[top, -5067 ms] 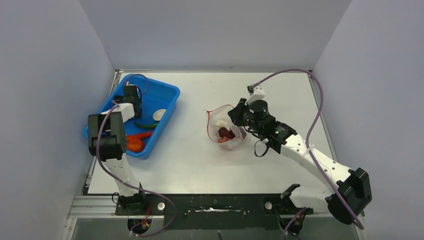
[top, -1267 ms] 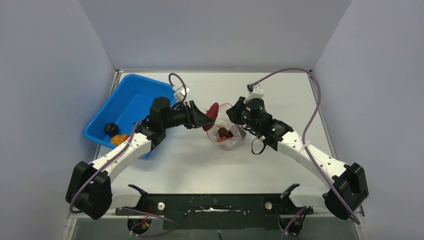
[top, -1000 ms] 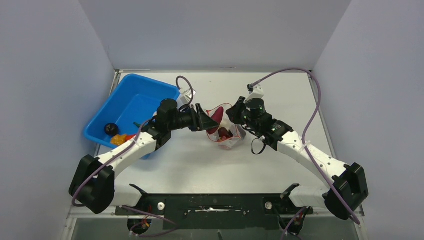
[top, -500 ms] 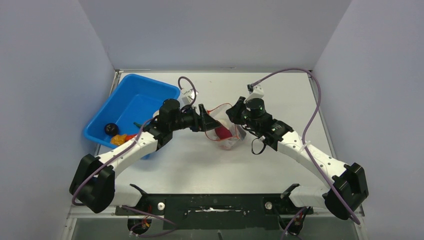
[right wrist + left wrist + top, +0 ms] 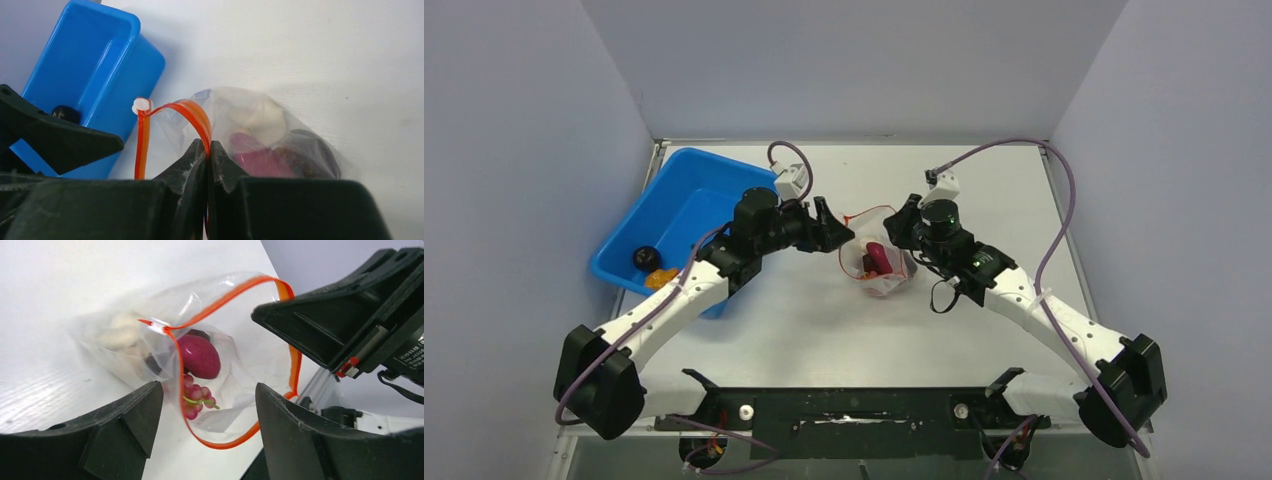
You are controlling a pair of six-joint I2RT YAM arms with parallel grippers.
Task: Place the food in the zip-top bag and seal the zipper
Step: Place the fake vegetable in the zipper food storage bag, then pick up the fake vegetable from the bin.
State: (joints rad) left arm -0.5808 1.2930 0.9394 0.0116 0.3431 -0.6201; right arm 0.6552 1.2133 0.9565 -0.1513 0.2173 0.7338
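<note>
The clear zip-top bag (image 5: 871, 264) lies mid-table with its mouth held open toward the left arm. My right gripper (image 5: 905, 236) is shut on the far side of the red zipper (image 5: 141, 145); its fingertips (image 5: 207, 150) pinch the strip. My left gripper (image 5: 834, 228) is open and empty just left of the mouth, and in the left wrist view it (image 5: 207, 425) frames the zipper (image 5: 223, 445). Inside the bag are a red-purple piece (image 5: 200, 356), purple grapes (image 5: 197, 397), a white piece (image 5: 120, 332) and a dark piece (image 5: 305, 150).
The blue bin (image 5: 686, 205) stands at the far left, tilted against the left arm. It holds a dark round piece (image 5: 641, 258) and an orange piece (image 5: 656, 280). Grey walls close in the table on three sides.
My left gripper carried a red-purple piece from the bin to the bag's mouth, let it go inside, and has drawn back a little to the left. The right gripper kept its hold.
</note>
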